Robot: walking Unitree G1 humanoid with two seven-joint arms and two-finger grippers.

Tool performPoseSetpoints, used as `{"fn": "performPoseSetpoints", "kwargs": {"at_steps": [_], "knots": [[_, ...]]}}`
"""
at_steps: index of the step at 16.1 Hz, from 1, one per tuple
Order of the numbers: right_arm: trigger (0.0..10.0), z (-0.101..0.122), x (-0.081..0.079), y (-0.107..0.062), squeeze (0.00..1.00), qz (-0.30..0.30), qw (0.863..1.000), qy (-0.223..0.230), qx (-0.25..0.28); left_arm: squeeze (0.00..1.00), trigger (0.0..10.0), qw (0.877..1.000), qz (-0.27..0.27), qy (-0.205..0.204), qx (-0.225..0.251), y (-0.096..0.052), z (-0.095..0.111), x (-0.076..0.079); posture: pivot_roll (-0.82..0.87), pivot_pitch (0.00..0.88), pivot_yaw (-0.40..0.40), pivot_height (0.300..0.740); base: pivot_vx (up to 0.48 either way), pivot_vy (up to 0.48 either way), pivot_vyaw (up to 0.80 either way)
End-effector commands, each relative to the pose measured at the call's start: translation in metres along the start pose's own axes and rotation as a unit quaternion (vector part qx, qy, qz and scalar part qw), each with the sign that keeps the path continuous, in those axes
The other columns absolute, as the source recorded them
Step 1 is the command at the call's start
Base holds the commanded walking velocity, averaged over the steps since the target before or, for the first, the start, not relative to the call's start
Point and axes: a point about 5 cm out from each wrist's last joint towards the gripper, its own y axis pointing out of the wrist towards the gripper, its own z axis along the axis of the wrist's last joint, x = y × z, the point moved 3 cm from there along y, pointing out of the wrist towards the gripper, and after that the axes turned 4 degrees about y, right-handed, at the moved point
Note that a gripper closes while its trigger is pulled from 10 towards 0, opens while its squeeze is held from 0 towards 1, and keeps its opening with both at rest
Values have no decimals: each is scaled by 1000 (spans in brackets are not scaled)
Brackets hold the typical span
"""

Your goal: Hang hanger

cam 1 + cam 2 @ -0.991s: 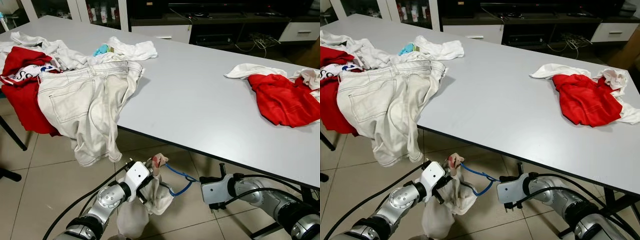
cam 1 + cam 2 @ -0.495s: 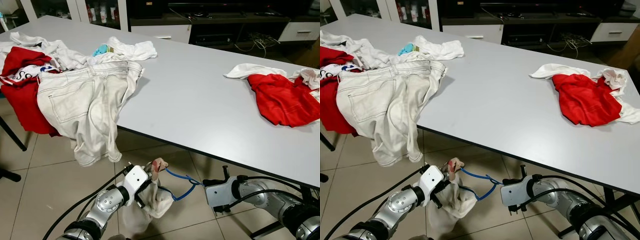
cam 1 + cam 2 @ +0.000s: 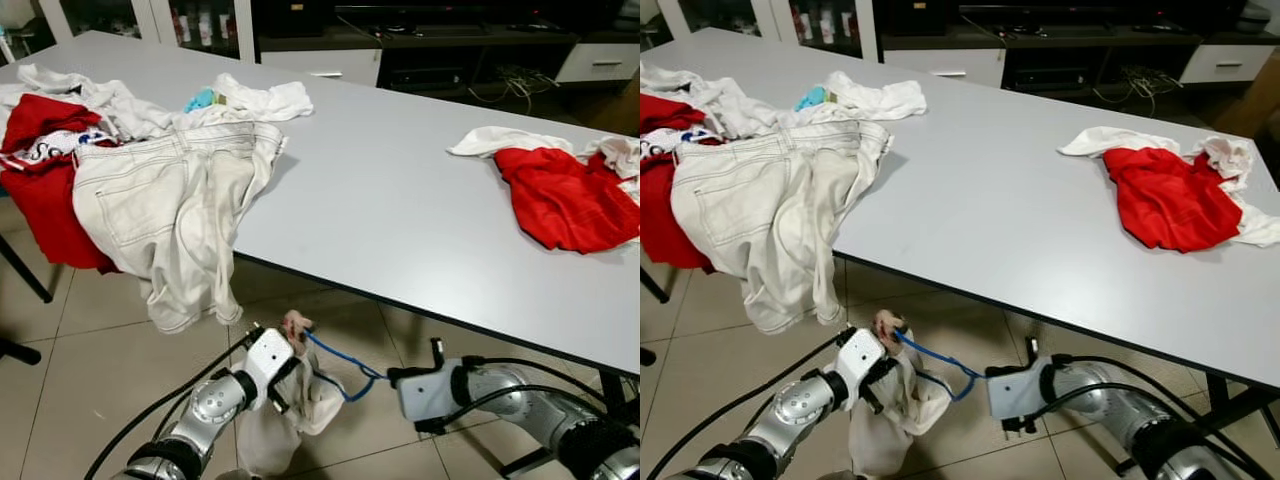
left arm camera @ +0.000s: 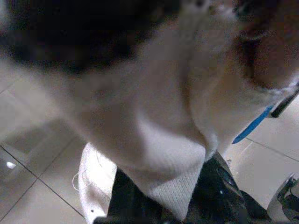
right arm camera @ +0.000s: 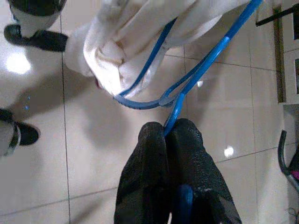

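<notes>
Below the table's front edge, my left gripper (image 3: 288, 352) is shut on a bunched white garment (image 3: 292, 400) that hangs toward the tiled floor. A thin blue hanger (image 3: 338, 362) runs from the garment's upper opening across to my right gripper (image 3: 384, 378). In the right wrist view the right gripper (image 5: 166, 128) is shut on the hanger's hook, and the blue hanger (image 5: 205, 65) has one arm inside the white garment (image 5: 121, 46). The left wrist view shows the white garment (image 4: 154, 140) up close, with a bit of the blue hanger (image 4: 252, 127) beside it.
The grey table (image 3: 400, 210) stands just ahead of both arms. White jeans (image 3: 170, 200) hang over its front left edge beside red clothes (image 3: 45, 190). A red and white heap (image 3: 565, 195) lies at the right. A black table leg (image 3: 25, 265) stands at left.
My right gripper has moved left with the hanger, pushing it further into the garment. The left gripper with the garment has shifted slightly left and down.
</notes>
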Motion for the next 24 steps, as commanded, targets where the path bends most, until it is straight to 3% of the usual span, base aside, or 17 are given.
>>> {"fn": "performPoseSetpoints", "kwargs": {"at_steps": [1, 4, 13, 19, 24], "knots": [[10000, -8, 2, -8, 0, 3, 1000, 13, -17, 0, 10000, 999, 44, -8, -13, -6, -4, -20, -44, 0, -11, 740, 0, 0, 0], [10000, 2, 2, -8, 0, 7, 999, 34, 7, 0, 10000, 999, 45, -11, -10, -5, -2, -21, -46, 0, -12, 740, 0, 0, 0], [10000, 6, 2, -17, 0, 7, 997, 69, 15, 0, 10000, 999, 40, -19, -4, -3, -1, -15, -45, 0, -21, 740, 0, 0, 0], [10000, 18, -4, -8, 0, -15, 994, 102, 36, 0, 10000, 999, 27, -26, 6, 0, 2, -8, -50, 0, -14, 740, 0, 0, 0], [10000, 26, 8, -12, 0, -48, 985, 151, 71, 0, 10000, 999, 33, -19, 11, 3, 8, -12, -51, 0, -11, 740, 0, 0, 0]]}}
